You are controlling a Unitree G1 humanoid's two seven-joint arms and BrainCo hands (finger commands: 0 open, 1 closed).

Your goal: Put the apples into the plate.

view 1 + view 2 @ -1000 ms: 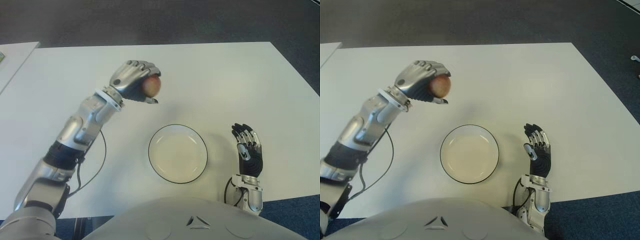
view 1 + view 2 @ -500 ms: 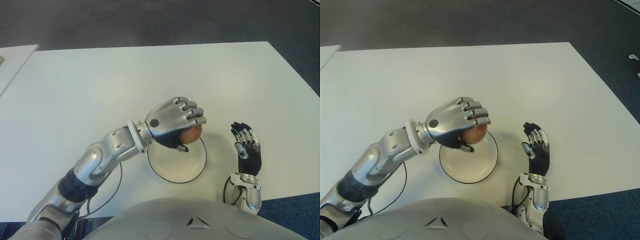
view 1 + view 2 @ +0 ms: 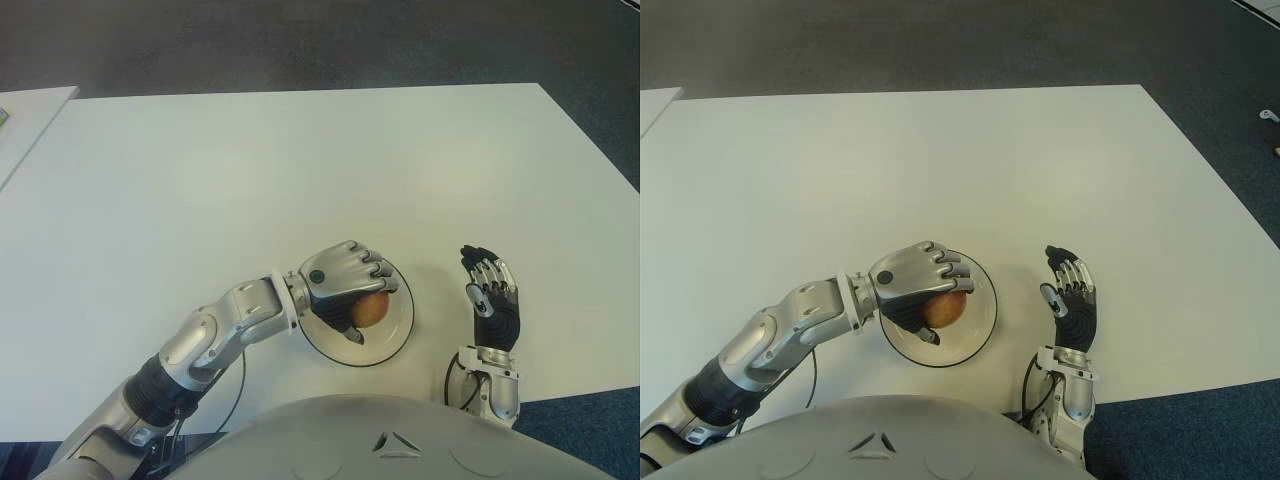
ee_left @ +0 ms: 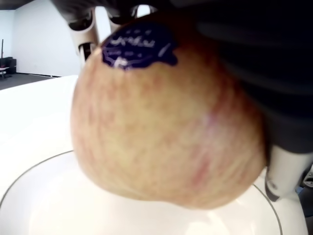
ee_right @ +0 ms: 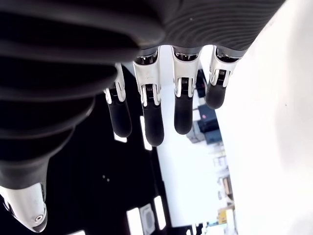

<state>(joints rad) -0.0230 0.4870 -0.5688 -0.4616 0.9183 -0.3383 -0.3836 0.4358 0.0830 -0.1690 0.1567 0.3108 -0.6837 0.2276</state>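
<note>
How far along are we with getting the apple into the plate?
Nearly there. Done: the left hand has the apple over the plate, low inside its rim. In hand: the fingers are closed around the apple; whether it touches the plate can't be told. Left: open the fingers and pull the hand clear. No other apple shows on the table. The right hand, beside the plate's right, is open.

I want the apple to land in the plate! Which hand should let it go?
The left hand. Its fingers are curled around the apple, right over the plate. The right hand is open beside the plate, on its right, holding nothing.
</note>
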